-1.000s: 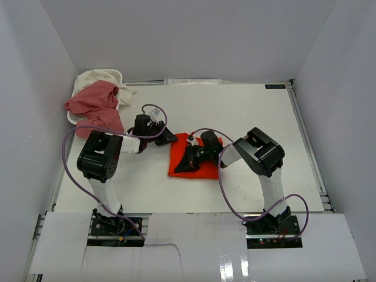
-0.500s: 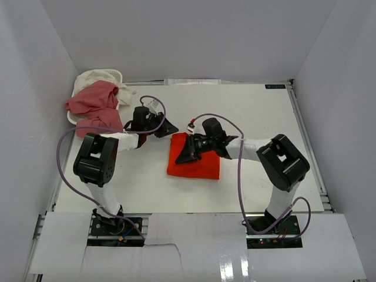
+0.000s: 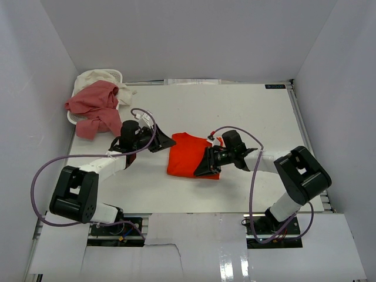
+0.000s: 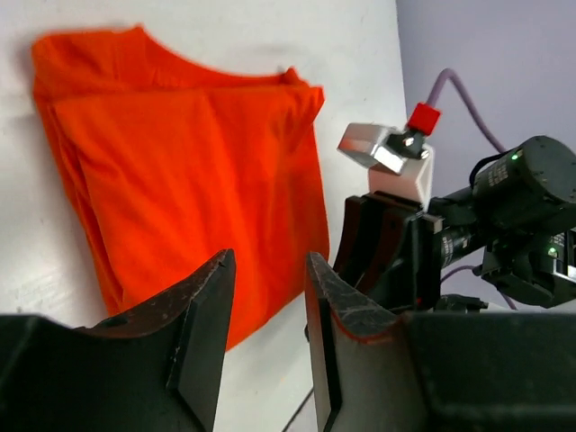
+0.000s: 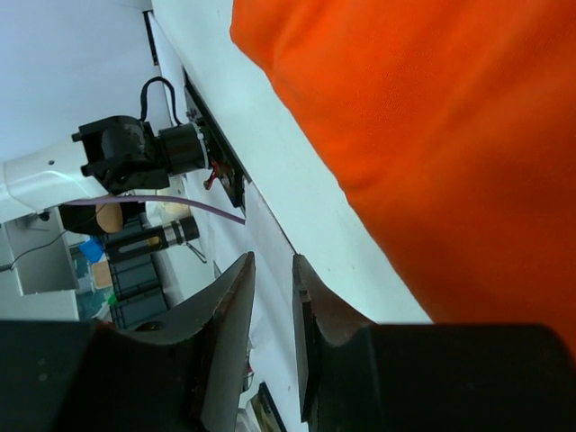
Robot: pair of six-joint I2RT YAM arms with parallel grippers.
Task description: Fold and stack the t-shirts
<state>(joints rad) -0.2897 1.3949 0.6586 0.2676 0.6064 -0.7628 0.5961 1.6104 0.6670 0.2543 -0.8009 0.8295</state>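
White table (image 3: 247, 111), and the orange-red t-shirt (image 3: 189, 154) sits folded flat pretty much in the middle of it. The pink t-shirt (image 3: 93, 104) is bunched up at the far-left corner, draped over the little white basket (image 3: 119, 73), with the cream-white t-shirt (image 3: 97, 76) piled in it. The left gripper (image 3: 165, 141) is just beside the orange one's far-left corner, with a narrow gap and nothing in it. The right gripper (image 3: 205, 167) is at the near-right edge, barely parted and also empty.
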